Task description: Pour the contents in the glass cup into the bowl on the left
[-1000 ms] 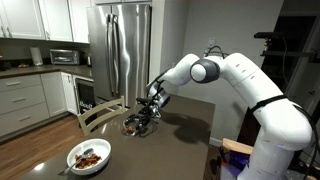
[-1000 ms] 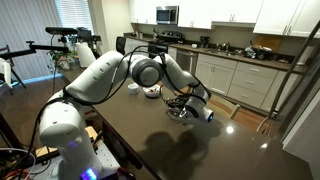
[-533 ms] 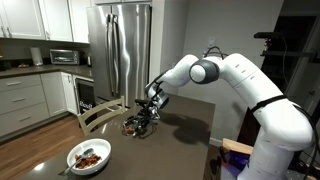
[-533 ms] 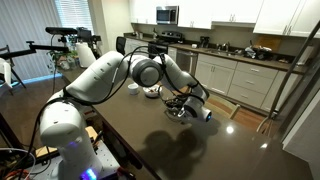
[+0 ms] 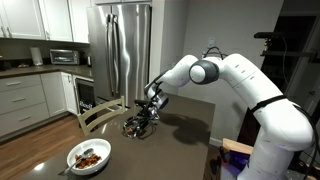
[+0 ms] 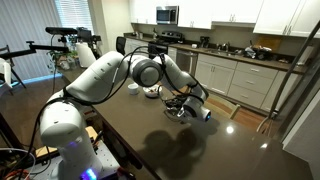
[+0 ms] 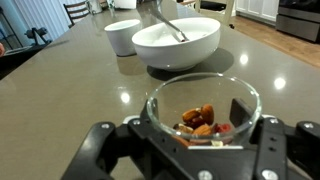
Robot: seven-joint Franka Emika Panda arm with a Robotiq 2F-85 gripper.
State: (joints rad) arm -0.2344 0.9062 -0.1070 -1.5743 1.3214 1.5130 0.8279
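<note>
A: Scene, big → small. Bkgd: tall stainless-steel fridge. The white Panda robot arm stretches out over the dark glossy tabletop, wrist bent down toward the surface.

B: Bowl?

A: On the table is a wide shallow round white bowl, w/ a utensil handle sticking up out of it. In wrist view it sits beyond the glass, apart from it, slightly right of centre. A small white round cup stands just beside the bowl, on its left in that view.

B: Status of the gripper?

A: Clenched on the small clear glass cup, w/ black fingers against both sides. Cup upright, low by the table. Can't tell if the base touches the surface.

B: Load?

A: The reddish-brown food bits lie heaped at the cup bottom, well below the rim. Bowl interior is partly visible to the wrist cam.
</note>
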